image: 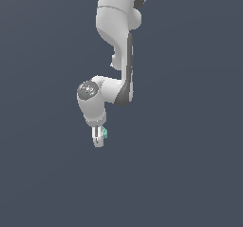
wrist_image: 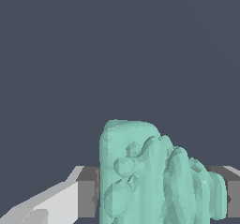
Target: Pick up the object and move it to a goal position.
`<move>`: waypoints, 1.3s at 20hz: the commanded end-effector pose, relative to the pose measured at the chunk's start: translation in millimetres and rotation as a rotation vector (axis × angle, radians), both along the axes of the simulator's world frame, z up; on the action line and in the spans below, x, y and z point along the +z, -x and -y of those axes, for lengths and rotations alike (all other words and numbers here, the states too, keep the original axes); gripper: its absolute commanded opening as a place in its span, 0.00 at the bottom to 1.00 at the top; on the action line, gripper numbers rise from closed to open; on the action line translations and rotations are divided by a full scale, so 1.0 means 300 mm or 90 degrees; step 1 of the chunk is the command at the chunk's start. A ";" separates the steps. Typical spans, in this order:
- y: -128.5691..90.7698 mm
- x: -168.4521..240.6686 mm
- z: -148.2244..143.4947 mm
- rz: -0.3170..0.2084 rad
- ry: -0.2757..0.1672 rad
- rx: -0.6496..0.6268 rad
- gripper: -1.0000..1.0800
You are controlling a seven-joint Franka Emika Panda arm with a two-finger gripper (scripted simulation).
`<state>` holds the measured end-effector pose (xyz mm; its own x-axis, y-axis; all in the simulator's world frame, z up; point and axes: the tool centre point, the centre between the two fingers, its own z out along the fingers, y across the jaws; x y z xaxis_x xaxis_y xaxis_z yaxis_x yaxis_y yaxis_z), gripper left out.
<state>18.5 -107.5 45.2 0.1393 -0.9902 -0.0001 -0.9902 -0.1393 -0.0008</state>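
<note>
Closest to us, in the wrist view, the object fills the lower middle of the picture: a mint-green lump with a flat-sided block on one side and rounded, bumpy ribs on the other. We see the tool's fingers on either side of it, grey pads pressed up against its flanks, so our tool is clamped on the object. Behind it there is only a plain dark blue-grey background.

Further off, in the exterior view, we see the tool pointing downward at the end of our white arm. The object shows as a tiny speck of teal peeking out from the tool on the exterior view's right side, much smaller than the white fingers around it. The arm reaches down from the top of the picture, bends at a dark-jointed elbow, and ends in a wrist with a round grey cap. The surroundings are the same flat dark blue-grey all over.
</note>
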 end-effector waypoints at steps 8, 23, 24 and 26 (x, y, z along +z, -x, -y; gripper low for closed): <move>0.002 0.006 -0.005 0.000 0.000 0.000 0.00; 0.099 0.209 -0.182 0.000 -0.001 0.000 0.00; 0.110 0.233 -0.203 0.000 -0.001 0.000 0.00; 0.135 0.286 -0.248 0.000 -0.001 0.000 0.00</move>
<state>-16.4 -43.3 119.2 0.1387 -0.9903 -0.0020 -0.9903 -0.1387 -0.0001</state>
